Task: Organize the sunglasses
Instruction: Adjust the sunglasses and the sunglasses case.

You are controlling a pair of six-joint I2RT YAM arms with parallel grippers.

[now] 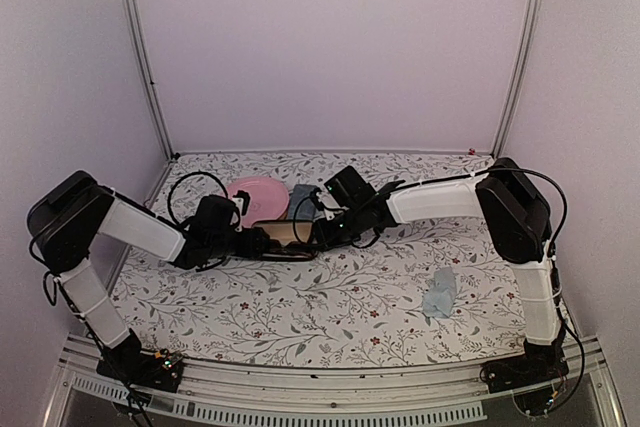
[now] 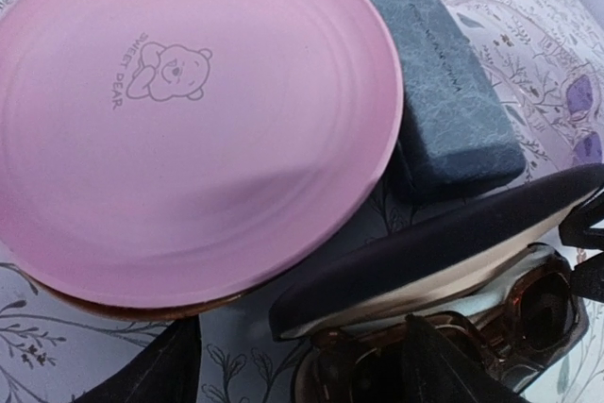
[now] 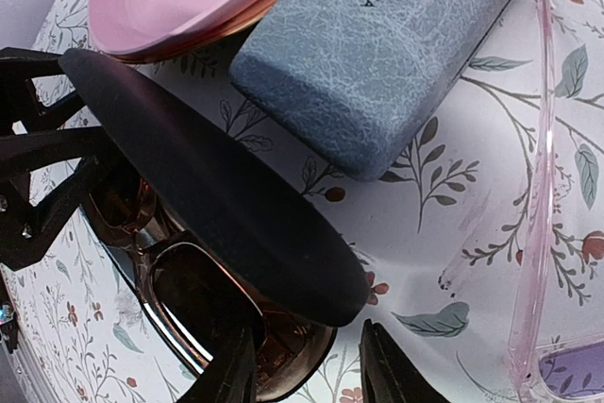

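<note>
The reddish-brown sunglasses [image 3: 189, 299] with dark lenses lie in the open black oval case [image 1: 290, 237], under its raised lid [image 3: 217, 186]; they also show in the left wrist view [image 2: 528, 309]. My left gripper [image 2: 297, 379] is open at the case's left end, with one finger on the table and the other over the glasses. My right gripper [image 3: 307, 375] is open across the case's right rim, one finger on a lens, the other outside. The pale pinkish sunglasses [image 3: 543, 186] lie on the table right of the grey-blue case; their purple lenses show in the left wrist view [image 2: 580, 96].
A pink plate [image 1: 258, 197] sits just behind the black case, with the shut grey-blue rectangular case [image 1: 300, 197] beside it on the right. A small light blue cloth [image 1: 440, 292] lies at the front right of the floral table.
</note>
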